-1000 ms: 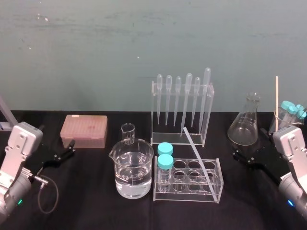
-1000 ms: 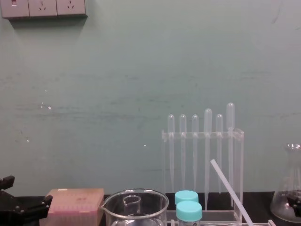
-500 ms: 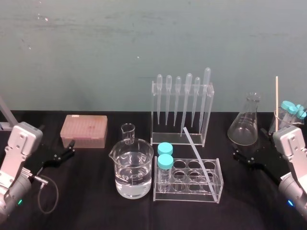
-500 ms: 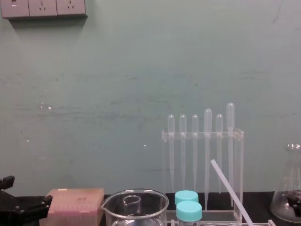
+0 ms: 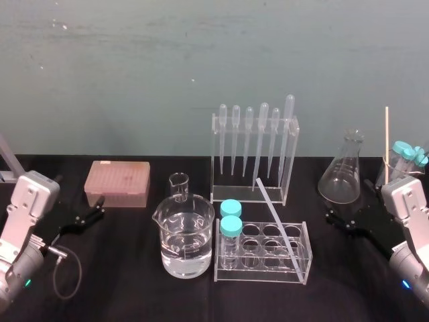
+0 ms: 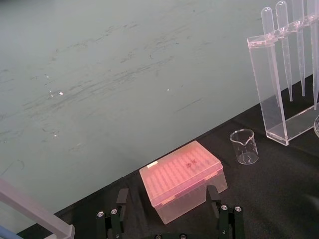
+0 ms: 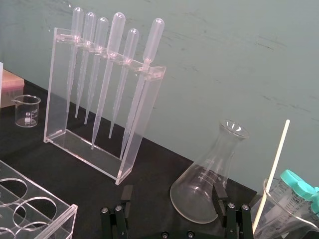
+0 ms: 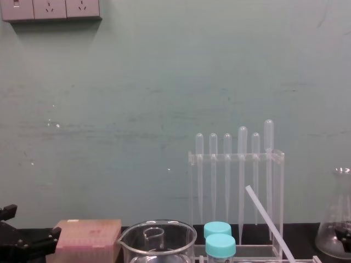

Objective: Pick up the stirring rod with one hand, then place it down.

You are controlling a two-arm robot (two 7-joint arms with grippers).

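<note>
1. Head view: You see the stirring rod point(image 5: 278, 225) leaning in the clear tube rack point(image 5: 265, 274) in the middle of the black table point(image 5: 134, 282). Its low end sits at the rack's front right corner. Its top end points up toward the pipette rack point(image 5: 289, 168). Nothing holds it. Your left gripper point(image 5: 100, 206) sits low at the left, near the pink box point(image 5: 117, 182) and well apart from the rod. Your right gripper point(image 5: 347, 199) sits low at the right, just beside the flask point(image 5: 343, 171).
2. Left wrist view: The left gripper's fingers point(image 6: 118, 209) stand wide apart with nothing between them. The pink box lies on the table past them.
3. Right wrist view: The right gripper's fingers point(image 7: 123, 206) are spread wide too, and they hold nothing. The flask and the pipette rack stand ahead of them.
4. Chest view: The rod point(image 8: 269, 222) slants up to the left in front of the pipette rack. It is near two blue-capped tubes point(image 8: 220, 241). The left gripper sits in the low left corner, beside the pink box.
</note>
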